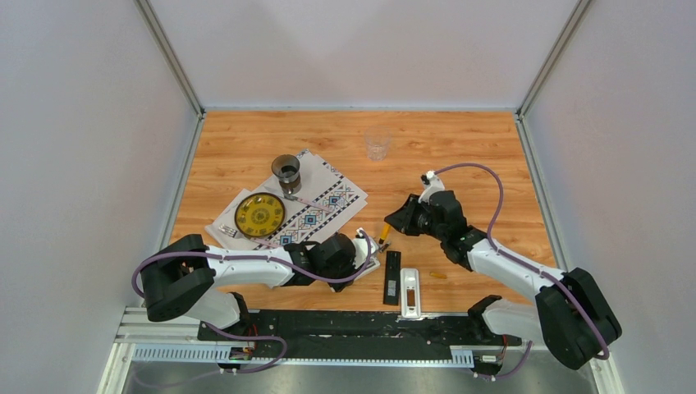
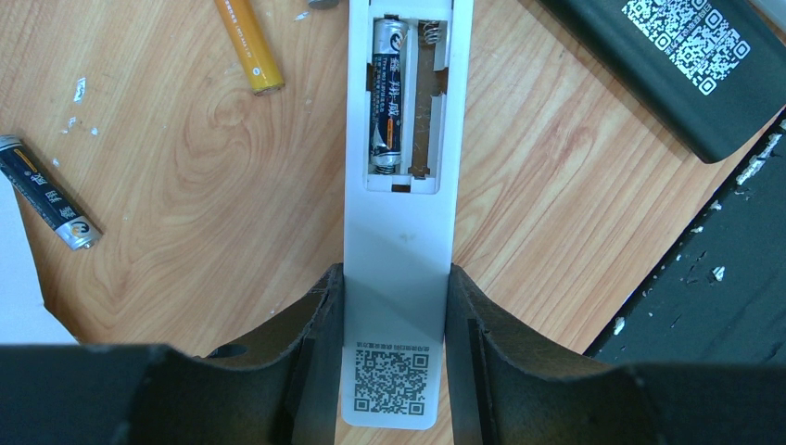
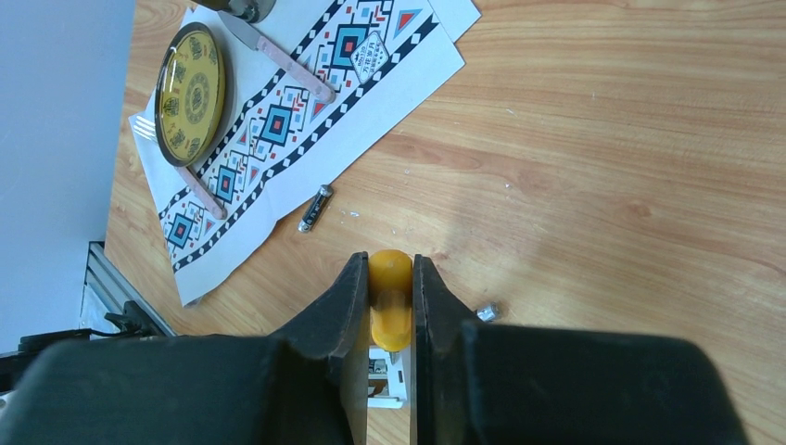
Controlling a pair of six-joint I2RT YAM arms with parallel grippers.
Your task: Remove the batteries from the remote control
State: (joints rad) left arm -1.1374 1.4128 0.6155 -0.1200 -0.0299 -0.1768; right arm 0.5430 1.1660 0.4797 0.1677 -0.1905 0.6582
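Clamping the slim white plastic remote control (image 2: 399,250) by its long edges, the left gripper (image 2: 394,283) pins it flat on the wooden table (image 2: 185,139) at the bottom centre of the left wrist view, open side up. Judged purpose: to steady the body while the cells are prised out.

The rectangular battery compartment (image 2: 428,111), upper centre, holds one dark cylindrical battery in its left-hand slot. The right-hand slot is bare, with its spring exposed. A second dark battery (image 2: 46,190) lies loose on the wood at the left edge, well apart from the remote.

The right gripper (image 3: 390,267) is closed on the yellow-orange battery, bottom centre of its view. The battery's free end points down towards the table near the white body. One cell is not yet out.
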